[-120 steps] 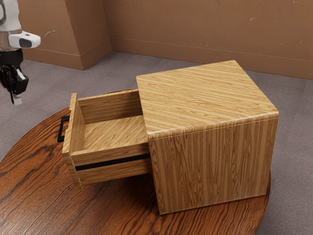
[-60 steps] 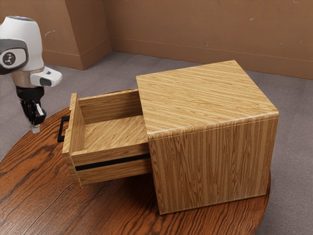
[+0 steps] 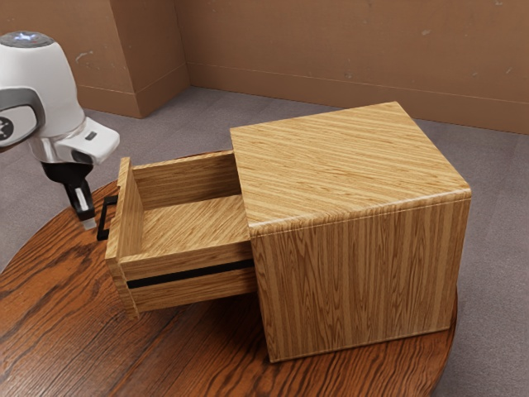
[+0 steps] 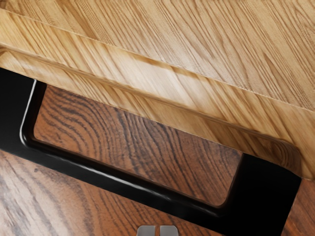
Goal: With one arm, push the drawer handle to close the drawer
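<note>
At the exterior view's left, the arm (image 3: 58, 99) is bearing an unreadable mark (image 3: 5, 128); the gripper (image 3: 88, 223) is pointing downward, standing narrow just beside the handle's (image 3: 102, 223) outer edge. The drawer (image 3: 190, 223) is projecting open from the cabinet (image 3: 355, 273), exposing interior room.

The pale wooden drawer (image 3: 190, 258) stands open — a black, squared handle (image 4: 123, 185) on its front.

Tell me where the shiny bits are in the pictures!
In the wrist view, thin white streaks on the black handle, a pale glow along the drawer front's top edge, whitish glare on the table; in the exterior view, a soft gleam along the cabinet's rounded top edge.
</note>
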